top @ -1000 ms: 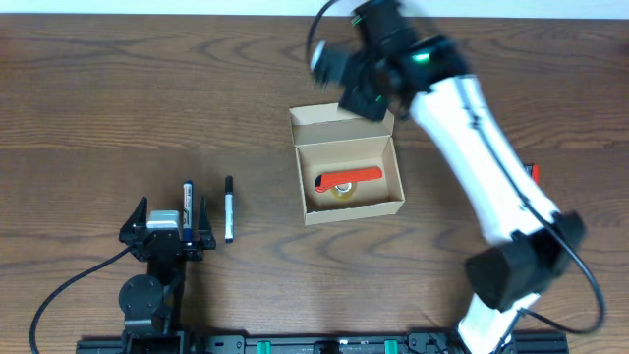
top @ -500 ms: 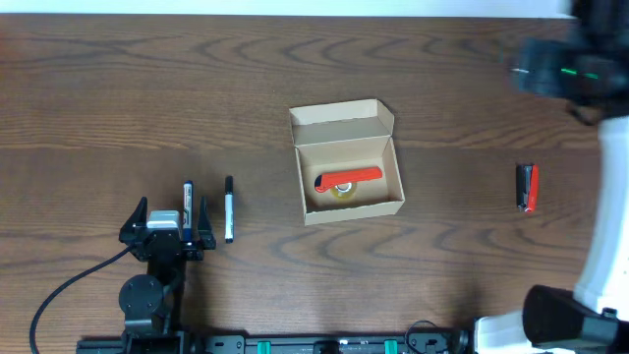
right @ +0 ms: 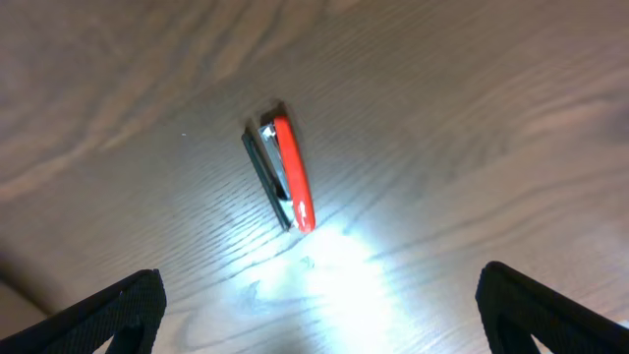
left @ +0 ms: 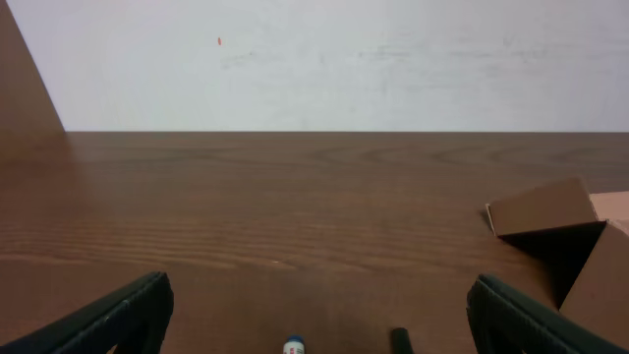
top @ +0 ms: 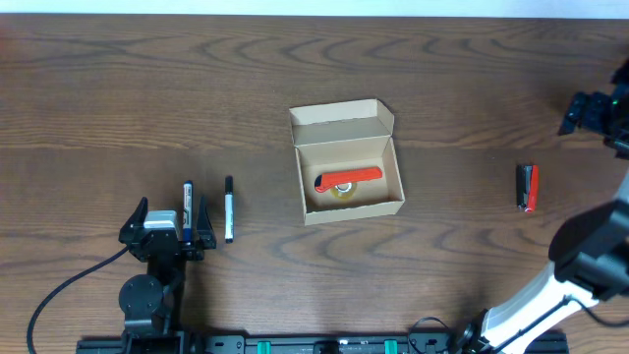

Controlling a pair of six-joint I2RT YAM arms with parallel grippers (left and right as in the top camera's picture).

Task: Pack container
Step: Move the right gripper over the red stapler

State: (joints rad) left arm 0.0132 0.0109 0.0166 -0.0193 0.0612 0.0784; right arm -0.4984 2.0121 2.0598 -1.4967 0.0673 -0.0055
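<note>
Nearest your base, the left gripper is raised well above the table with its fingers spread wide and gripping nothing. A blue pen is lying on the table below them, and a black pen is lying just beside it on the side toward the box. Both pens are pointing away from you.

Farther out, in the middle of the table, the container is standing open with its flap lid folded back toward the far edge. A red tape dispenser is already lying inside.

Out to your right, well apart from the container, a red and black stapler is lying flat on the wood. This is the relation you are working with. The right gripper is hovering above the stapler with its fingers parted wide and empty. Judging from the wrist view, the stapler's long axis is running almost straight up the frame, with a slight lean, so it is crossing the line between the two fingers. That is putting its narrow width, not its length, between the jaws.

The right arm is clearly the nearer one, since the left is sitting on the opposite side of the container. In the overhead view, the right gripper is showing at the far right edge, beyond the stapler.
</note>
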